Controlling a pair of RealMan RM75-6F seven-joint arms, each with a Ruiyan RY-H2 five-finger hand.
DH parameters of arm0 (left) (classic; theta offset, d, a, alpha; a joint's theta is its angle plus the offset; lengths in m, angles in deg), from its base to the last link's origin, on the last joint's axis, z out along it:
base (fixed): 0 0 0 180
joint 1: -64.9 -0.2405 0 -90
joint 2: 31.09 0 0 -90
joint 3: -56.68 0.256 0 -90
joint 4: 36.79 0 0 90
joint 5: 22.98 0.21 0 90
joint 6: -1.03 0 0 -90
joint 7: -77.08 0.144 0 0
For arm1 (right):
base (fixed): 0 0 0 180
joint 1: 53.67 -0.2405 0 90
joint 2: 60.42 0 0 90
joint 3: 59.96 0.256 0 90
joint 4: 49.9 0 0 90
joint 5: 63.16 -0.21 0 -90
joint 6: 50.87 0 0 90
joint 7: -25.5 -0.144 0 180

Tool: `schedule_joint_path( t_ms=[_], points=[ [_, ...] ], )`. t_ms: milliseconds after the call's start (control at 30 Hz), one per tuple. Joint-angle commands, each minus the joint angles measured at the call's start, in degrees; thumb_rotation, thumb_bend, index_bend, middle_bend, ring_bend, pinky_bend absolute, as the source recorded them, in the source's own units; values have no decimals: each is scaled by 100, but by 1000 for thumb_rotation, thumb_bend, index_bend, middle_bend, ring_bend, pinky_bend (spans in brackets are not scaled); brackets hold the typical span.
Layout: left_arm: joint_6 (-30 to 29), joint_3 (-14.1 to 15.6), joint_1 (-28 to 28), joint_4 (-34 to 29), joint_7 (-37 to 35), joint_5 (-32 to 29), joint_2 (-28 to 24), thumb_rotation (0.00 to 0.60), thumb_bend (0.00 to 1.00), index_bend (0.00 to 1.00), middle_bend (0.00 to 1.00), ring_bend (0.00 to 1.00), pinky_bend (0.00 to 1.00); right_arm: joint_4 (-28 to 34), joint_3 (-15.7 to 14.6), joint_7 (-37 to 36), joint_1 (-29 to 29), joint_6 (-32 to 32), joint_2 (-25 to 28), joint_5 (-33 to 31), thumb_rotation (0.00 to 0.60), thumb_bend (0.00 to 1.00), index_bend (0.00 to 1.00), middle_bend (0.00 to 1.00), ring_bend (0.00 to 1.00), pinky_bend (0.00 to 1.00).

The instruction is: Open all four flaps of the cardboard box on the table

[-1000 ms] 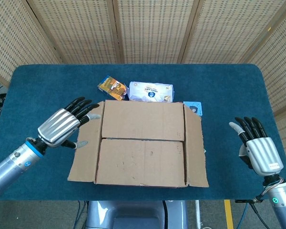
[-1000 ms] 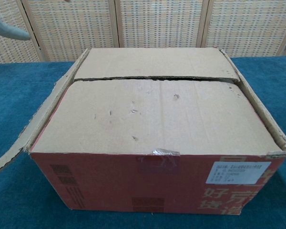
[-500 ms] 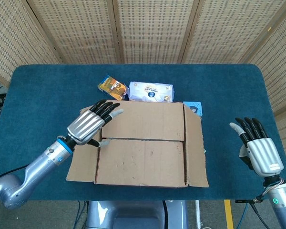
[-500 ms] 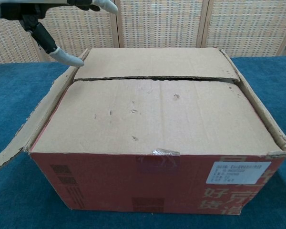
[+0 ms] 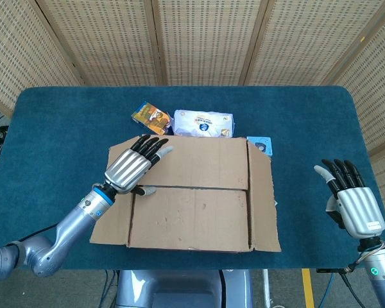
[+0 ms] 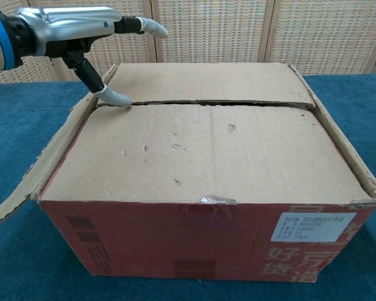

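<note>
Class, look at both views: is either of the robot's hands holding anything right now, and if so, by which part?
Nothing is held. The left hand is open above the cardboard box, its thumb tip at the seam between the two closed flaps. The right hand is open, away from the box.

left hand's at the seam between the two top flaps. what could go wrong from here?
1. The left hand has only its thumb tip at the seam of the cardboard box; the two top flaps lie flush, so it may slide off rather than get under an edge.
2. The snack packets sit right behind the box; a far flap swung back could knock them.
3. The right hand is away from the box, so lifting may shift it.
</note>
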Motion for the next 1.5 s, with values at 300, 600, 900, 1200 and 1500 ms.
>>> schedule_joint_path(
  t_ms=[300,600,900,1200,1500],
  points=[
    [36,53,118,177,158,-306,227,513,201,27,0,0,0,-65,19,-81,15,-33,1,9,600,1000,131,93,0,18],
    [-14,103,153,255,225,-268,307,514,202,21,0,0,0,-91,27,-118,32,-52,3,6,600,1000,131,93,0,18],
    [-59,60,225,529,308,-415,541,514,205,19,0,0,0,-96,43,-122,54,-79,14,-22,600,1000,131,93,0,18],
    [-515,-18,45,661,-34,-4,614,513,214,19,0,0,0,-116,55,-123,43,-56,-15,-46,600,1000,131,93,0,18],
    [-909,-234,-135,653,-572,466,349,512,214,19,0,0,0,-120,80,-117,7,-23,-34,-42,600,1000,131,93,0,18]
  ],
)
